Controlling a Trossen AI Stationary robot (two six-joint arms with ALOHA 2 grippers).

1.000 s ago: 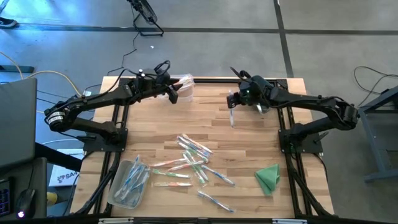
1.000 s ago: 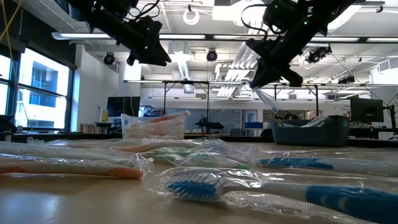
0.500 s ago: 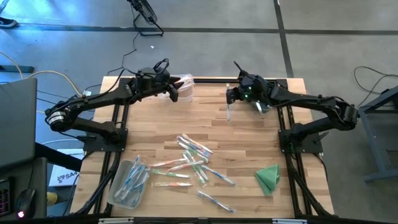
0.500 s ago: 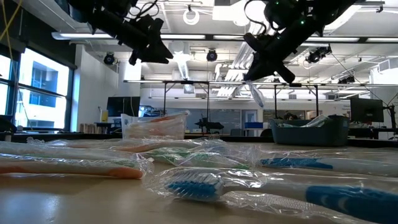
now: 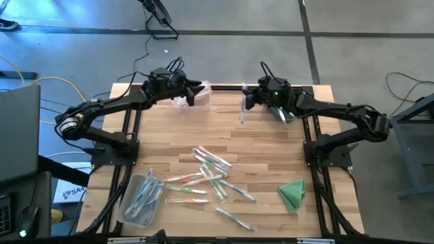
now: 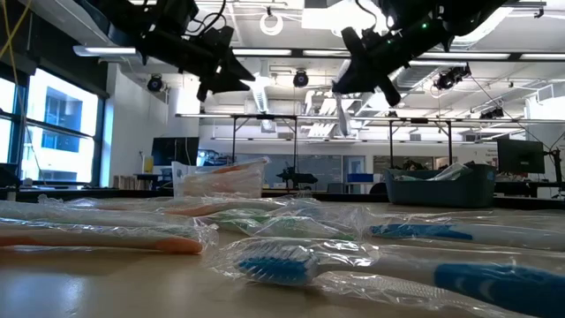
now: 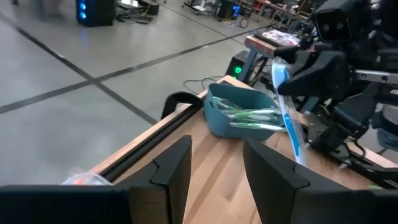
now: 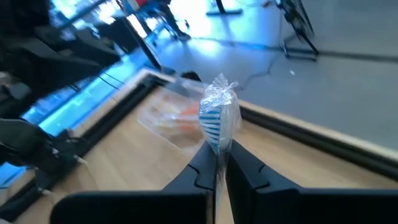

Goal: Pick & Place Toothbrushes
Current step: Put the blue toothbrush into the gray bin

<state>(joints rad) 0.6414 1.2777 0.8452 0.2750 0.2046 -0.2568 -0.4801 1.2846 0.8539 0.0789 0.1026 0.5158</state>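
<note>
Right hand (image 5: 245, 103) clenched on a blue toothbrush (image 5: 243, 108) between the clear bin (image 5: 196, 95) and teal bin (image 7: 239, 115), left hand (image 5: 192, 91) released above the clear bin; loose toothbrushes (image 5: 210, 173) remain mid-desk (image 5: 271, 149).

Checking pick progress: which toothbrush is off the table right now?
The blue wrapped toothbrush clamped in the right tool, hanging in the air near the table's far edge. The other toothbrushes lie loose on the wood or in bins.

Wrapped toothbrushes (image 5: 210, 173) scattered mid-table
</note>
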